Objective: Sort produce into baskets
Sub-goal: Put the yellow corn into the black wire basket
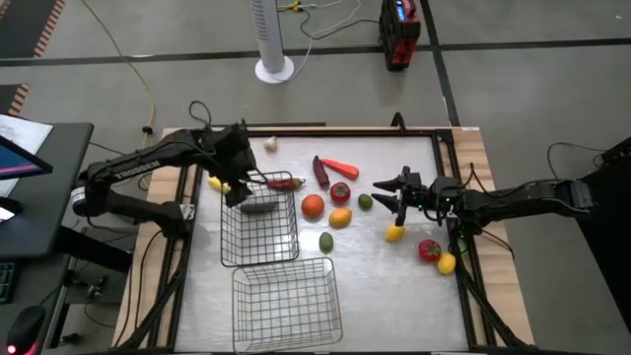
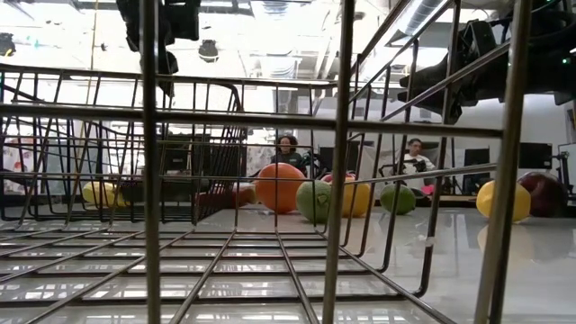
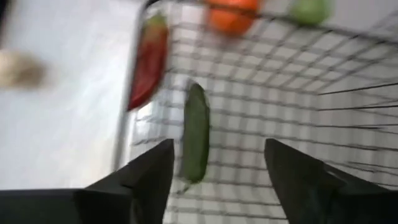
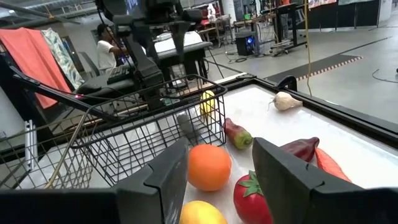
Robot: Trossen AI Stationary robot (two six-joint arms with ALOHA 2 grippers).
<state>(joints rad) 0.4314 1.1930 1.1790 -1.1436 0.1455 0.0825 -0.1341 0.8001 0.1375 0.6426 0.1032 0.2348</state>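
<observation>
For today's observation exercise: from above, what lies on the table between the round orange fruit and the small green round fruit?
In the high view, a red tomato lies between the orange fruit and the green fruit.

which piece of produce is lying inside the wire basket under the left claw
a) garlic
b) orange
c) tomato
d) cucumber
d: the cucumber lies on the grid floor of the basket just below the left claw, while the orange, tomato and garlic sit outside it on the table.
</observation>
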